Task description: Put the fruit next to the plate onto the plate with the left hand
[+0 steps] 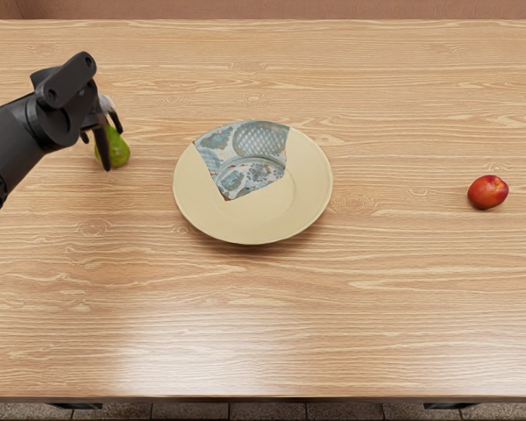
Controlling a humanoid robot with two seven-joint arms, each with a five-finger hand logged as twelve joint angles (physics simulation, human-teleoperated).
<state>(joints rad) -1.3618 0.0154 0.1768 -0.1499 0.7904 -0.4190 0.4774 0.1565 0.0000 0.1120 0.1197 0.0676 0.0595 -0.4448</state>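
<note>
One glossy pear (117, 150), round plate (309, 188)

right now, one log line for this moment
left hand: at green pear, grasp unclear | pear: beside plate, not on it | red fruit: far right

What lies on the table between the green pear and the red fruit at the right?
In the head view, only the beige plate lies between the green pear and the red fruit; nothing else shows there.
</note>
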